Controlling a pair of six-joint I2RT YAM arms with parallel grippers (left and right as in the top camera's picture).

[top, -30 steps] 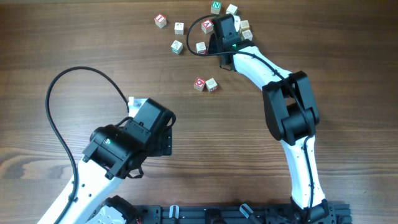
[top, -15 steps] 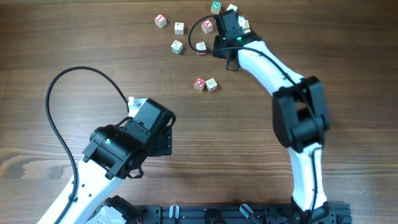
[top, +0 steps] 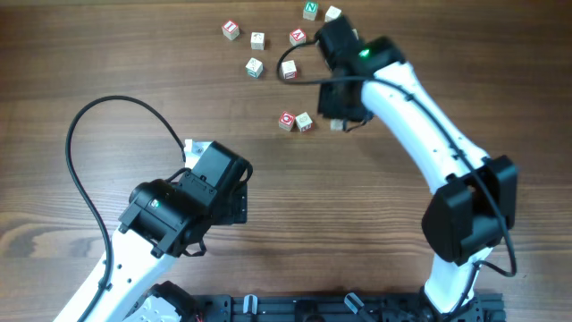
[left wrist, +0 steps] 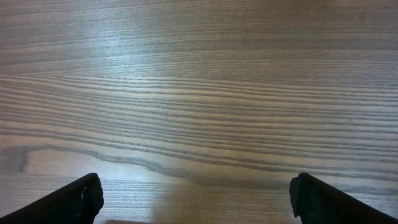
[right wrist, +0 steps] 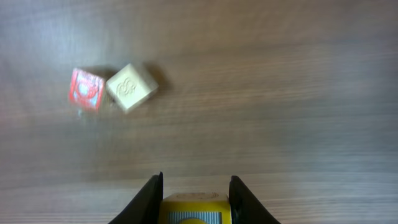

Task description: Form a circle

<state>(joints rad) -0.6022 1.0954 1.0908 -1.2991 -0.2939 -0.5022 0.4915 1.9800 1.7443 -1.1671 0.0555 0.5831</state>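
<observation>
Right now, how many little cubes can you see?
10. Up top, seven cubes; lower down, two; one cube in the right pincer. The arm may hide more.

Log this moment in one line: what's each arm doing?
right gripper: shut on yellow-marked pale wooden cube | left gripper: open above brown wooden table | other letter cubes: scattered, no ring
</observation>
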